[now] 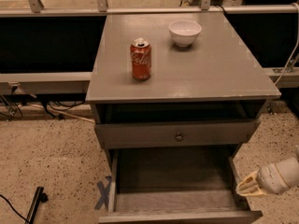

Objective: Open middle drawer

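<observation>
The middle drawer stands pulled far out of the grey cabinet. Its grey inside is bare, and its front lies at the bottom edge of the view, with the knob out of view. My gripper, cream-coloured on a white wrist, hangs just outside the drawer's right wall near its front corner, pointing left. It holds nothing that I can see.
Above the open drawer is another grey drawer front with a small round knob and a dark gap above it. On the cabinet top stand a red cola can and a white bowl. Blue tape and a black tool lie on the speckled floor to the left.
</observation>
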Controlling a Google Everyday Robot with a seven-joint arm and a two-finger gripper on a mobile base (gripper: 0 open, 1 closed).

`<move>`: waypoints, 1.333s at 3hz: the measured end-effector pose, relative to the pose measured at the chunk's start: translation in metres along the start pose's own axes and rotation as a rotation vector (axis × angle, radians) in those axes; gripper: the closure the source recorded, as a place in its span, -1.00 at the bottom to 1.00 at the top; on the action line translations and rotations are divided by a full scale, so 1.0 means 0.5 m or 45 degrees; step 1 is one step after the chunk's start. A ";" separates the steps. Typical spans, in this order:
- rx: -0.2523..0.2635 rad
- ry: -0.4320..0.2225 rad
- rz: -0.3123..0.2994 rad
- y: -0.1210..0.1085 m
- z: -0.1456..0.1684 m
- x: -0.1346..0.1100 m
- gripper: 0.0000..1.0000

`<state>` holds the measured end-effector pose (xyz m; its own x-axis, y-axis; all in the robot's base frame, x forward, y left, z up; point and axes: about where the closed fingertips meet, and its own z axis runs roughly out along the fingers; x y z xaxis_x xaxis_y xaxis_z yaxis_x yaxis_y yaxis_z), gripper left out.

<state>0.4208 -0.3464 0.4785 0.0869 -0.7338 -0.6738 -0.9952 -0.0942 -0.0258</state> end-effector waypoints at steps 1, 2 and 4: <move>-0.003 -0.001 0.003 0.002 0.004 0.002 0.63; -0.007 -0.005 0.004 0.003 0.008 0.002 0.17; 0.039 -0.021 -0.061 0.008 -0.001 -0.019 -0.92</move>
<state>0.4161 -0.3400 0.4852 0.1339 -0.7177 -0.6834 -0.9909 -0.1078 -0.0809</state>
